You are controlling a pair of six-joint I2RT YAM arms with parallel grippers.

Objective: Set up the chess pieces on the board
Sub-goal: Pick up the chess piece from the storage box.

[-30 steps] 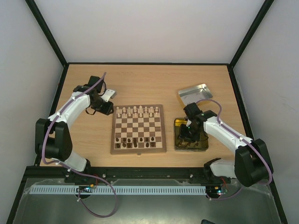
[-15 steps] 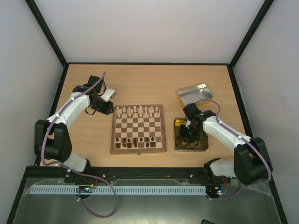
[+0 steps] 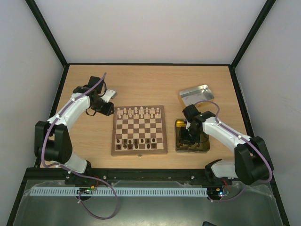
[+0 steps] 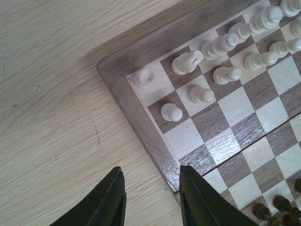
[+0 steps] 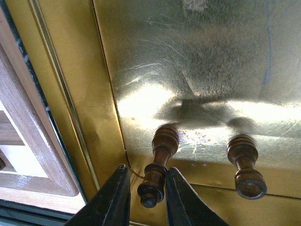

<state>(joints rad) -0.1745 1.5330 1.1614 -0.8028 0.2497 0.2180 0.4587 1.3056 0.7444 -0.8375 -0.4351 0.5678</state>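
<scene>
Left arm (image 3: 70,110) is stretched forward and bent in toward the board (image 4: 141,122). The left hand (image 4: 153,197) hovers over the counter (image 4: 56,94) by the corner with the cream pieces (image 4: 197,94), fingers apart and empty. Right arm (image 3: 221,132) dips into the gold tin (image 5: 188,70). The right hand (image 5: 146,168) brackets a lying dark piece (image 5: 160,146); can't tell if it's pinched.

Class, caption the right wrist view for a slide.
Right hand straddles a dark chess piece lying in the gold tin, another dark piece beside it.
</scene>
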